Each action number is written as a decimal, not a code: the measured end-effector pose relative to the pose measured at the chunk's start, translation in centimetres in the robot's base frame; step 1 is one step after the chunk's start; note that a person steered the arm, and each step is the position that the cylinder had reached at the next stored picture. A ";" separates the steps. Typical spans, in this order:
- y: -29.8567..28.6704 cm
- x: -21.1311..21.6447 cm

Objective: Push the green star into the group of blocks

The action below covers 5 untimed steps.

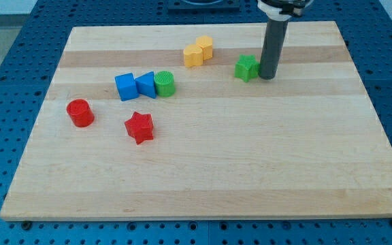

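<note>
Tip (267, 76) of my rod, which carries no claw, touches the green star (246, 67) on its right side; star sits right of the yellow blocks (198, 52), apart.

- A red cylinder (80, 112) is seen well to the view's left of the tool (267, 77), lower down.
- A red star (139, 127) is seen nearer, also lower left.
- A wooden desk (250, 170) is seen beneath.
</note>
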<state>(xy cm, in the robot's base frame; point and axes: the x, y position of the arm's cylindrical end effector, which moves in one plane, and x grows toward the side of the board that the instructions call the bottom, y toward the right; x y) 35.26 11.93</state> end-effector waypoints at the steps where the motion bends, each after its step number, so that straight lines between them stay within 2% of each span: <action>1: 2.3 -0.6; 2: 0.6 -6.6; 4: -0.2 -5.9; 5: -2.2 -3.3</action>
<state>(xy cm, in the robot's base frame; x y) 31.92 9.77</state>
